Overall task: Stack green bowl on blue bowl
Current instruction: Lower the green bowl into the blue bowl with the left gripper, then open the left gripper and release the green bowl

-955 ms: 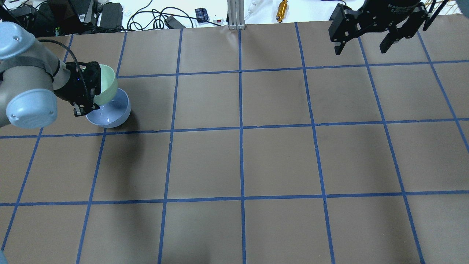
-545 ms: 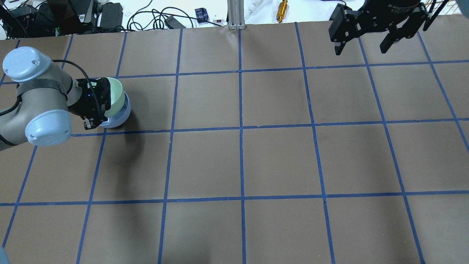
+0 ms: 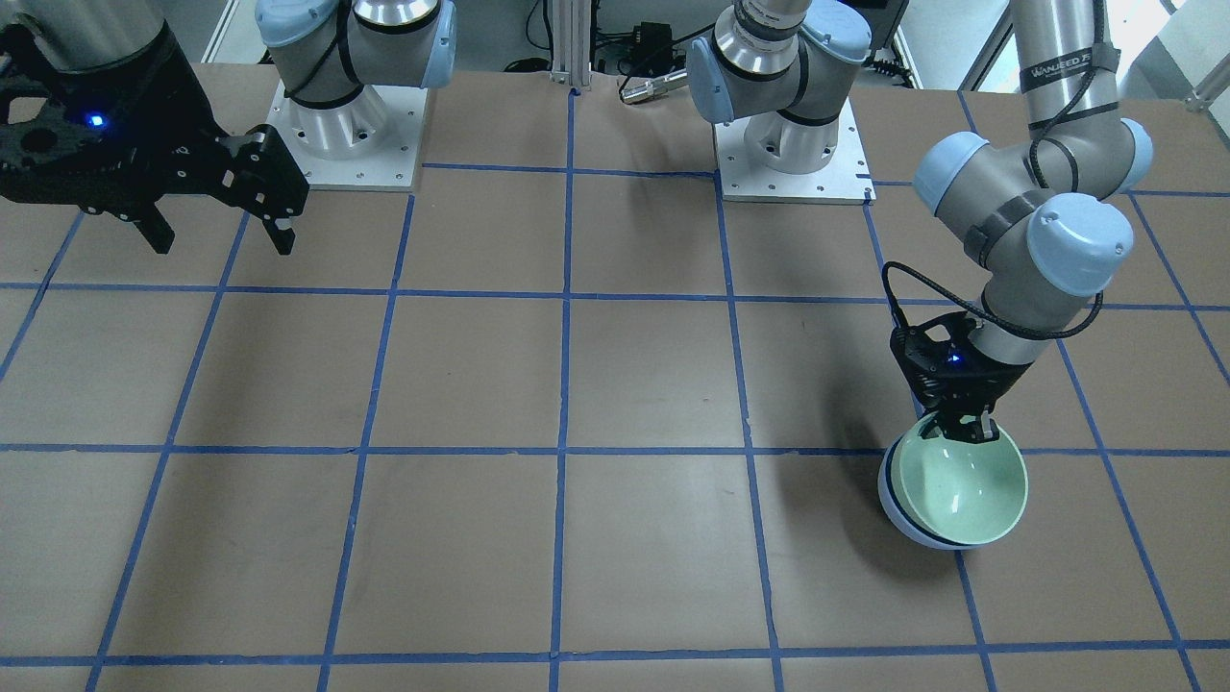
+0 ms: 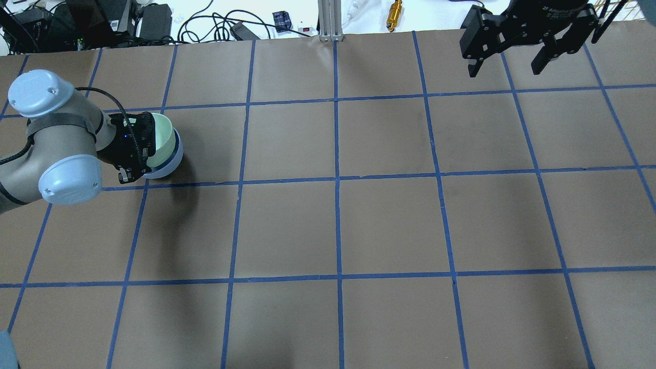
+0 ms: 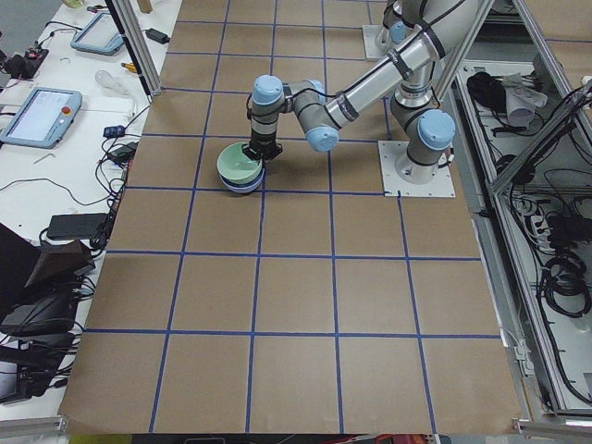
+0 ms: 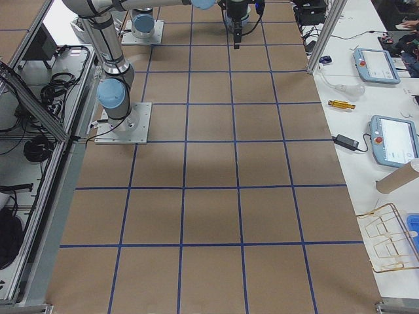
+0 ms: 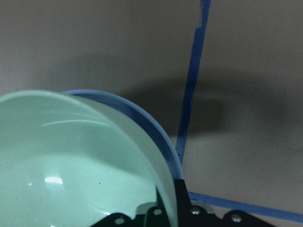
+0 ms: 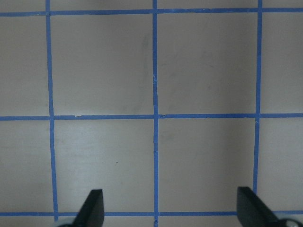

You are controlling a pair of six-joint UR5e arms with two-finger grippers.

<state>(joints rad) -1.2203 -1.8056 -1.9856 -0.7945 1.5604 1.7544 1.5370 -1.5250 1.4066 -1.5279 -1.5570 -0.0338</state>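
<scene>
The green bowl [image 3: 969,482] sits nested in the blue bowl [image 3: 897,506], slightly tilted, near the table's left end. Only the blue bowl's side and rim show around it. My left gripper [image 3: 966,430] is shut on the green bowl's near rim, one finger inside and one outside. Both bowls show in the overhead view, the green bowl [image 4: 165,134] above the blue bowl [image 4: 172,162], partly hidden by my left gripper [image 4: 139,148]. The left wrist view shows the green bowl [image 7: 71,170] inside the blue rim [image 7: 158,135]. My right gripper [image 4: 505,68] hangs open and empty, far off.
The brown table [image 4: 338,225] carries a blue tape grid. Cables, power bricks and a brass part [image 4: 394,14] lie beyond its far edge, by an aluminium post [image 4: 328,20]. The two arm bases [image 3: 793,154] stand at the robot's side.
My left gripper has lowered the green bowl into the blue bowl, from tilted just above it to nested inside it. The right arm has not moved.
</scene>
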